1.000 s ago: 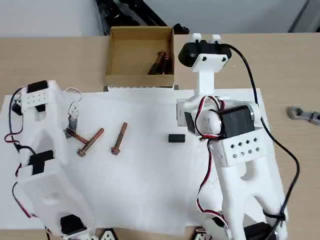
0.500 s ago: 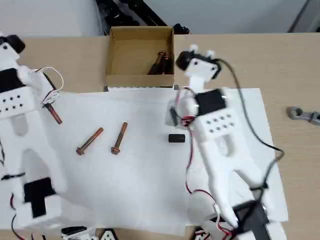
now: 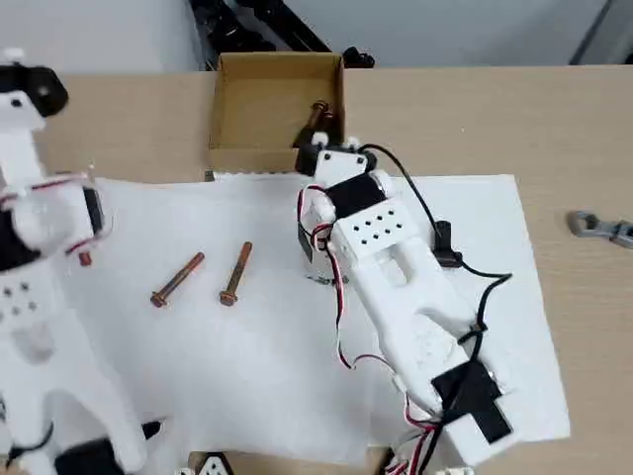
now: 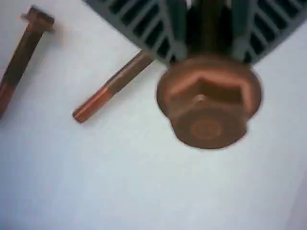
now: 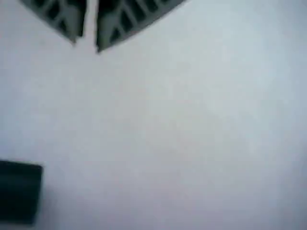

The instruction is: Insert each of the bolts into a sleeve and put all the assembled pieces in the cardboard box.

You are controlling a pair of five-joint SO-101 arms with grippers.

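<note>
Bolt (image 4: 208,103) is clamped head-out in the left hand (image 4: 211,28) above the white sheet (image 3: 287,376), near a loose bolt (image 4: 112,91). The right hand (image 5: 91,26), closed and empty, hangs near a black sleeve (image 5: 19,191).

Bare sheet (image 3: 267,376) lies open between the loose bolt (image 3: 235,273) and the right arm (image 3: 396,267); that arm overhangs the near corner of the cardboard box (image 3: 259,107).

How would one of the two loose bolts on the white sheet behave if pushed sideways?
A loose bolt would likely roll, curving around its wider head, since the shank is round. It looks metal, so probably stiff and heavy for its size. The flat sheet offers no stop.
</note>
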